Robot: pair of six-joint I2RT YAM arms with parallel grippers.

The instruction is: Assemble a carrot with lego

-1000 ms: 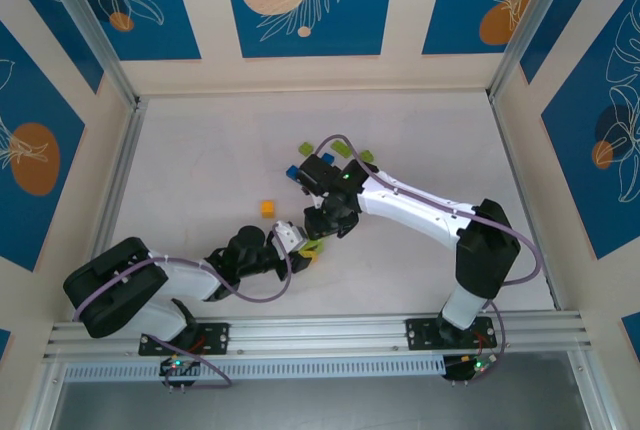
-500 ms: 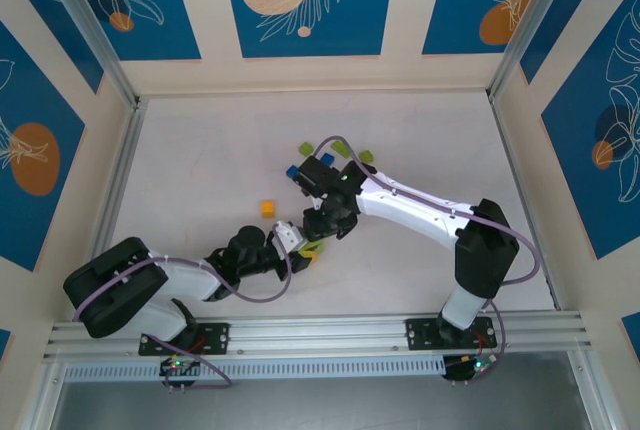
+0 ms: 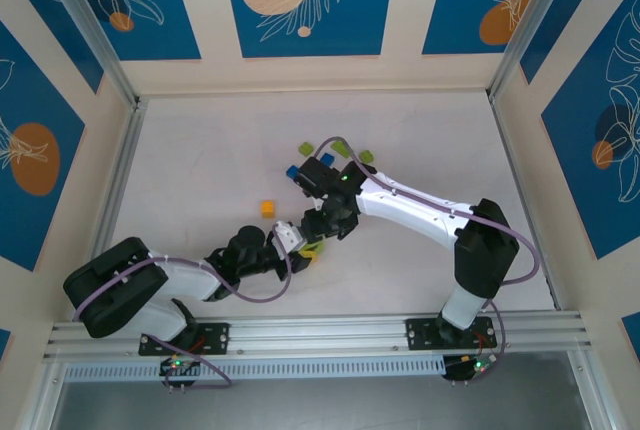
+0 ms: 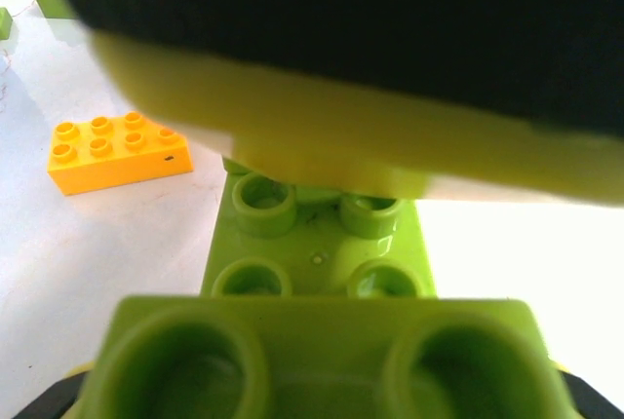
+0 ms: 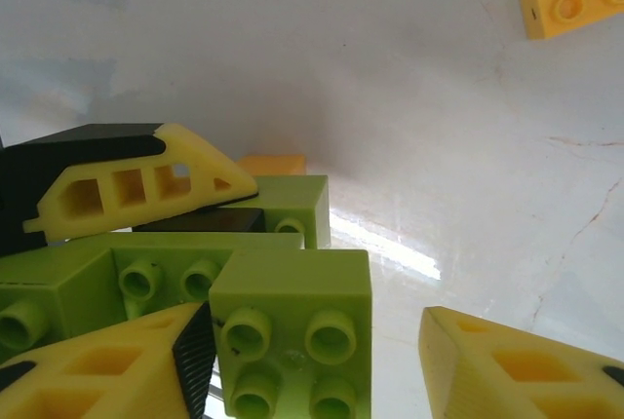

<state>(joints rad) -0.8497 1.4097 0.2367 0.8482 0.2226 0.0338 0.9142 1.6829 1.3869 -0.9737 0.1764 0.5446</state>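
The lego I am working on is a clump of lime green bricks [image 3: 312, 248], just right of my left gripper [image 3: 296, 239], which is shut on it. In the left wrist view the held lime brick [image 4: 322, 351] is at the bottom, with a 2x2 lime brick [image 4: 317, 253] joined beyond it. My right gripper [image 5: 312, 341] straddles that 2x2 lime brick [image 5: 292, 326] from above. Its left finger [image 5: 97, 370] lies against the brick, while its right finger [image 5: 517, 365] stands clear of it, so the jaws are open. A loose orange brick [image 3: 267, 208] lies to the upper left.
Two blue bricks [image 3: 291, 172] [image 3: 327, 160] and a few lime ones [image 3: 343, 150] lie scattered behind the right wrist. Low walls with metal rails [image 3: 120, 180] border the white table. A small orange piece [image 5: 273, 163] sits just behind the clump.
My right gripper's jaws have spread apart and let go of the 2x2 lime brick. Neither arm has visibly shifted, and the left grip is the same.
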